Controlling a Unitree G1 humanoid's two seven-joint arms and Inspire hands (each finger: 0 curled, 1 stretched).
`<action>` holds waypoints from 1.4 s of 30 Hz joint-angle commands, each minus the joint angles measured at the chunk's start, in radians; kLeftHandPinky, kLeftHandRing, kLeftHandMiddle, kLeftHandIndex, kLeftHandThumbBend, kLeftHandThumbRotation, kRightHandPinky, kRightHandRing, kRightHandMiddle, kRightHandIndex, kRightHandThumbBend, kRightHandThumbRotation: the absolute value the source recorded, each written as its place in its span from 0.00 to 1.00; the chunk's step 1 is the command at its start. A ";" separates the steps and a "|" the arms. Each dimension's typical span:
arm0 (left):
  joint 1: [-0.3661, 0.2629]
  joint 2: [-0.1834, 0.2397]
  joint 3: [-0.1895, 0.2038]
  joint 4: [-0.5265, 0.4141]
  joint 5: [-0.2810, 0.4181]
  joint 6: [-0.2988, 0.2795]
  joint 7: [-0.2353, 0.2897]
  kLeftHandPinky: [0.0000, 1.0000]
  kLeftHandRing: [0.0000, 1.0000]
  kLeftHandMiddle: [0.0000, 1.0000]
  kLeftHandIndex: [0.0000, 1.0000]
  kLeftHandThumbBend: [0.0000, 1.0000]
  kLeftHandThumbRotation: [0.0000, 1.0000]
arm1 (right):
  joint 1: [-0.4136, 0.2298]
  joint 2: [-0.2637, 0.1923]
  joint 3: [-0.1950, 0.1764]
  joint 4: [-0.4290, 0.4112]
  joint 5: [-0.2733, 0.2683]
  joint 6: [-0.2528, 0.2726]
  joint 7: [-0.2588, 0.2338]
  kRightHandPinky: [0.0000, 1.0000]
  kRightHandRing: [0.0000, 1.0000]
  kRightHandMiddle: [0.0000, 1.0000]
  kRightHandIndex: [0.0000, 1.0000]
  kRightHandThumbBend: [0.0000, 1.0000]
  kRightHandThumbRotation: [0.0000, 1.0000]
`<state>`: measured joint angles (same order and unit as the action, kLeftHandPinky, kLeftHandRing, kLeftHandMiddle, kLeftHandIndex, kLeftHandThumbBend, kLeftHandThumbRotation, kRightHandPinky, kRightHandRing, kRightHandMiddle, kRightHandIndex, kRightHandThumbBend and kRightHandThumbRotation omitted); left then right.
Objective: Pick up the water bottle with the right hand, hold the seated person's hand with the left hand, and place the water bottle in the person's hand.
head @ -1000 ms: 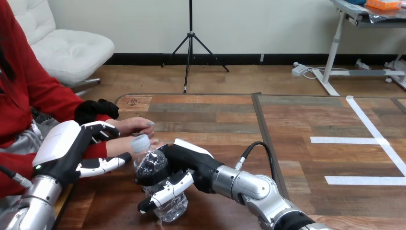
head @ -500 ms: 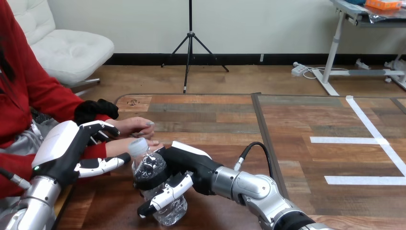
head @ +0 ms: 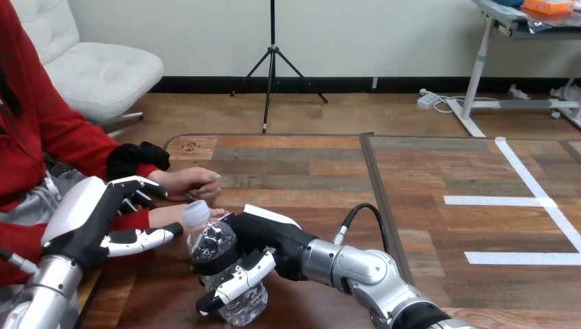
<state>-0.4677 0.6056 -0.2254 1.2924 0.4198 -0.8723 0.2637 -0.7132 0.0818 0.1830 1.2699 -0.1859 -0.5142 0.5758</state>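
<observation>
Right hand (head: 266, 234) clasps the water bottle (head: 207, 234), its cap tilted toward the person's nearer hand (head: 168, 214) just beyond, at the bench (head: 308, 171)'s left edge. Left hand (head: 89, 219) there is open and empty.

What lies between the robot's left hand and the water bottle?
In the head view, the person's nearer hand lies between the left hand and the water bottle.

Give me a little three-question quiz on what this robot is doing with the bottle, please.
1. True or false: the right hand is curled round the water bottle.
2. The bottle's cap is: A) on the bottle; B) lying on the table; C) between the person's fingers.
3. Fill in: the person's hand nearest the cap shows at the view's ___ side.
Key: 1 true; 2 A; 3 left.
</observation>
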 commanded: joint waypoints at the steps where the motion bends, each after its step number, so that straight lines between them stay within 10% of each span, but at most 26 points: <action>1: 0.005 -0.059 0.035 -0.066 -0.075 -0.026 -0.112 0.41 0.51 0.60 0.64 0.92 0.41 | -0.208 0.106 -0.063 -0.024 0.075 -0.033 0.012 0.35 0.38 0.43 0.44 0.96 0.00; 20: 0.037 -0.062 0.051 -0.087 -0.104 -0.088 -0.135 0.45 0.49 0.56 0.64 0.93 0.25 | -0.275 0.055 -0.129 -0.030 0.158 0.000 0.027 0.31 0.35 0.42 0.45 0.95 0.00; 42: 0.046 -0.050 0.054 -0.101 -0.071 -0.098 -0.120 0.43 0.47 0.52 0.53 0.92 0.29 | -0.357 0.003 -0.148 -0.016 0.149 -0.012 -0.044 0.26 0.32 0.41 0.43 0.95 0.00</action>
<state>-0.4080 0.5868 -0.1759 1.2791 0.3560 -0.9117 0.1552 -0.7822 0.0717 0.1169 1.2699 -0.0896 -0.5004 0.6026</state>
